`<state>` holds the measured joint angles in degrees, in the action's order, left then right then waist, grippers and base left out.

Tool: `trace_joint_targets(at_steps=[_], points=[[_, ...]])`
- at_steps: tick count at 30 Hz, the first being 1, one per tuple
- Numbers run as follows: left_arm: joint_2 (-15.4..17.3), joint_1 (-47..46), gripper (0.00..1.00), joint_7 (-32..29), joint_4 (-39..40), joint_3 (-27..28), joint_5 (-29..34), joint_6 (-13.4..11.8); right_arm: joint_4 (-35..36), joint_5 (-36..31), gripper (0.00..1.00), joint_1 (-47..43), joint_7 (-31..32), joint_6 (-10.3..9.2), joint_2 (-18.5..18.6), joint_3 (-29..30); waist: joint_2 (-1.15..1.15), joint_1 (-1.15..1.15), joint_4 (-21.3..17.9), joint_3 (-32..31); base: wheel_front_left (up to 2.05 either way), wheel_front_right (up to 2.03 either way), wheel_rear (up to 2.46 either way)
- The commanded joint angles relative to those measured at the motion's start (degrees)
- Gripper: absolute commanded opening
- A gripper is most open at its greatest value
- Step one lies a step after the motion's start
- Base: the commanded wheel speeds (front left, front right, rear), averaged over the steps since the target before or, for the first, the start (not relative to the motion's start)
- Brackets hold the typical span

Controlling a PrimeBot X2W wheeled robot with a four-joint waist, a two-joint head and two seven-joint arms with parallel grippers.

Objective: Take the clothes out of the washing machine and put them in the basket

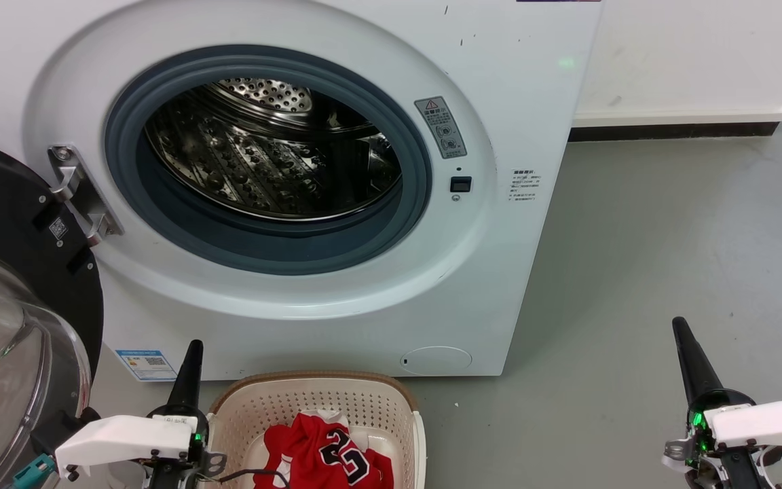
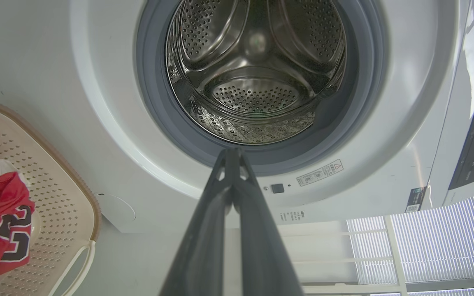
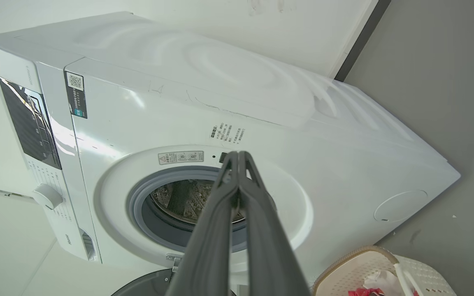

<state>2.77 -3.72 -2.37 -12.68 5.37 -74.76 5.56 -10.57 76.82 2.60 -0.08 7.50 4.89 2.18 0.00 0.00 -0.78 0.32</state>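
The white washing machine [image 1: 282, 170] stands with its door swung open at the left; its steel drum [image 2: 257, 74] looks bare inside. In front of it sits the cream basket [image 1: 255, 407], holding the red clothes [image 1: 326, 458], a jersey with a black number 23 on top. The clothes [image 2: 2, 226] lie in the basket [image 2: 56, 197] at the left of the left wrist view. My left gripper [image 1: 194, 346] hovers just left of the basket, shut and holding nothing. My right gripper [image 1: 680, 326] is over the floor at the right, also shut and holding nothing.
The open black-rimmed glass door [image 1: 17, 305] juts out at the left, close to my left arm. Grey floor [image 1: 669, 238] spreads to the right of the machine, with a white wall and dark skirting [image 1: 676, 129] behind.
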Motion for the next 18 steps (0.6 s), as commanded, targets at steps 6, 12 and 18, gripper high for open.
trace_joint_targets(at_steps=[6, 12, 18], points=[[0.14, -1.41, 0.00, -1.02, -0.16, 0.36, -4.04, 0.67, -0.60, 4.15, 0.00, 1.70, 1.08, -0.01, 0.11, 0.49, 0.00, 0.00, 0.14, -0.02, 0.00, 0.00, 0.00], [0.15, -1.76, 0.00, -1.96, -0.53, 0.64, -7.87, 1.04, -1.41, 7.97, 0.00, 2.46, 2.13, -0.01, 0.00, 0.88, 0.00, 0.00, 0.30, -0.05, 0.00, 0.00, 0.00], [0.15, -2.08, 0.00, -2.58, -0.80, 0.83, -10.61, 1.37, -1.95, 10.65, 0.00, 2.74, 2.84, -0.01, -0.08, 1.19, 0.00, 0.00, 0.42, -0.08, 0.00, 0.00, 0.00]])
